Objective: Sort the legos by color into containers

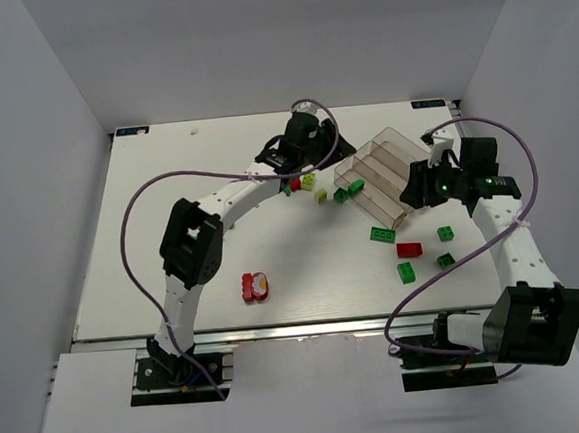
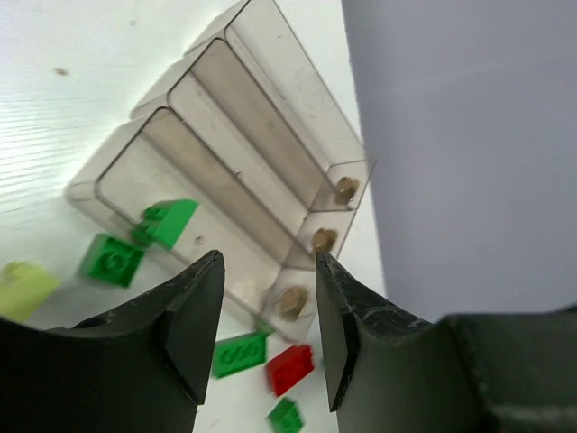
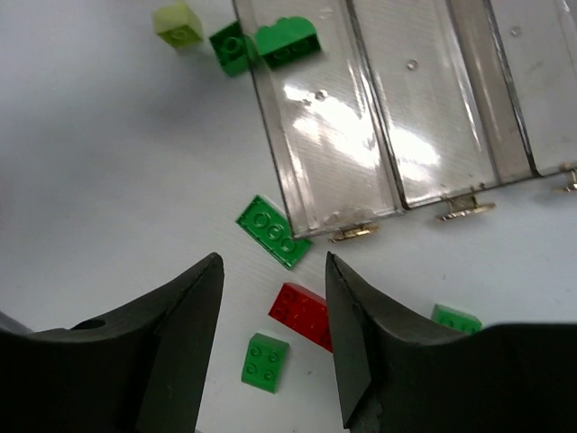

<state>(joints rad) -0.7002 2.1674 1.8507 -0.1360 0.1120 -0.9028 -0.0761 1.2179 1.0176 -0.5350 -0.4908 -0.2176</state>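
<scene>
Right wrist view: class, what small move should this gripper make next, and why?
Probably move the right gripper to the right and down, toward the green brick beyond its right finger: its jaws stand open and empty, and that brick lies loose on the table, near the end of the tray.

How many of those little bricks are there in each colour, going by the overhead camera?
Dark green bricks: 7
Pale yellow-green bricks: 2
Red bricks: 4, taking the clump near the front as 2, though it is too small to split for certain
Total: 13
</scene>
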